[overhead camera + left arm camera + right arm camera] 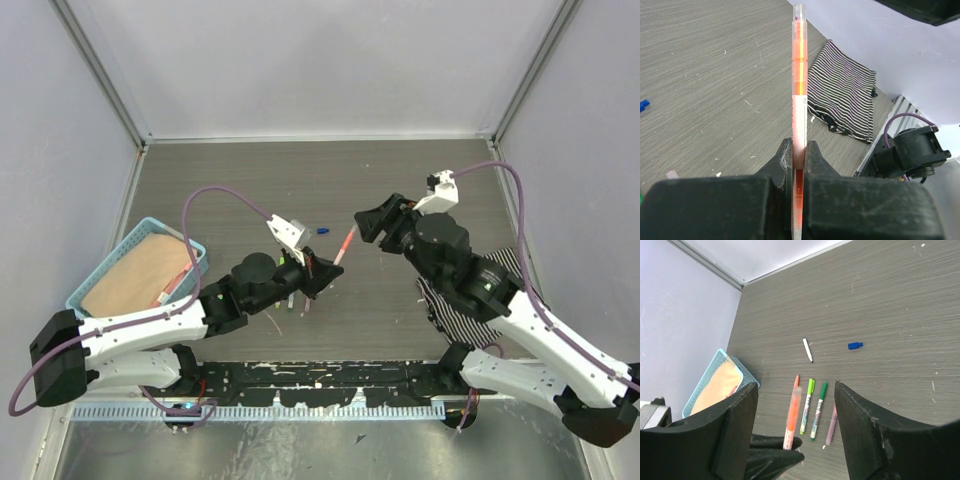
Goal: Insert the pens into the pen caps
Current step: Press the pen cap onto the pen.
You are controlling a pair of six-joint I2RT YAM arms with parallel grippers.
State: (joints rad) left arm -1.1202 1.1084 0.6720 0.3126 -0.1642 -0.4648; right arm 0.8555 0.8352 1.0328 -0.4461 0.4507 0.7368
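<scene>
— Left claw first: we've got it clamped tight on the orange pen. It grips low on the barrel and holds the pen up over the middle of the table, tip toward the right claw.
— And our right claw is spread wide with nothing in it, facing that tip.
— Below, we see four pens side by side on the table: orange, lime, green and pink. A white pen lies apart, farther back.
— The blue cap sits alone near the middle.
— Striped cloth by the right edge, basket at the left edge.
</scene>
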